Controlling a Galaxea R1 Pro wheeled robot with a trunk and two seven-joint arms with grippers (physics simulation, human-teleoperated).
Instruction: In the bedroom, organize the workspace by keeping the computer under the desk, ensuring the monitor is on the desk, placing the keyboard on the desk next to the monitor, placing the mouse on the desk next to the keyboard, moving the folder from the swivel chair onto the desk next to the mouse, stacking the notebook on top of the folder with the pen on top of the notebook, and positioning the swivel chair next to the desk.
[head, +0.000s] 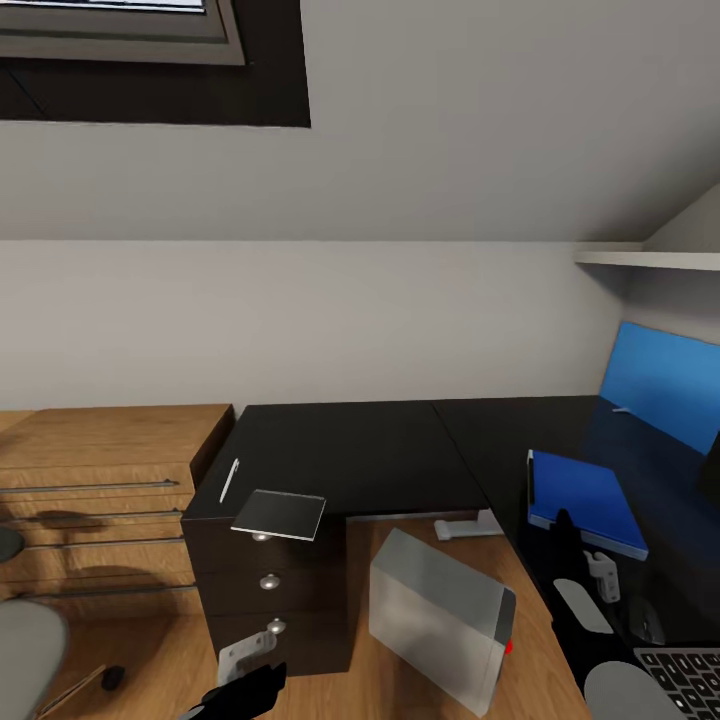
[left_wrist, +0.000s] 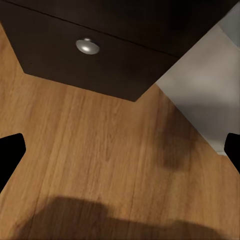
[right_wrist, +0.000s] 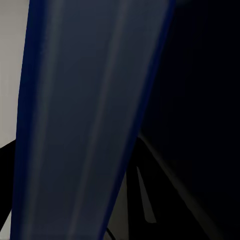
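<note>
**Folder held above bench at right; notebook and pen on the left end**

- Head view: dark L-shaped bench (head: 380, 450) across the middle of the frame. Blue folder (head: 590, 500) is held just above it at right.
- Right gripper (head: 566, 540) sits at the folder's near edge. Cannot tell whether its jaws are spread or pinching. Right wrist view shows the folder (right_wrist: 85, 120) close up.
- Monitor (head: 665, 385) at far right. Keyboard (head: 685, 675) in the lower right corner.
- Notebook (head: 280, 514) overhangs the bench front, left of centre. Pen (head: 229, 480) just beside it.
- Computer (head: 440, 618) stands on the floor (head: 150, 660) below the bench, tilted.
- Left gripper (head: 240, 690) at bottom left, jaws spread, holding nothing. Left wrist view: drawer knob (left_wrist: 87, 46) above wood floor.
- Chair (head: 25, 640) at lower left edge.
</note>
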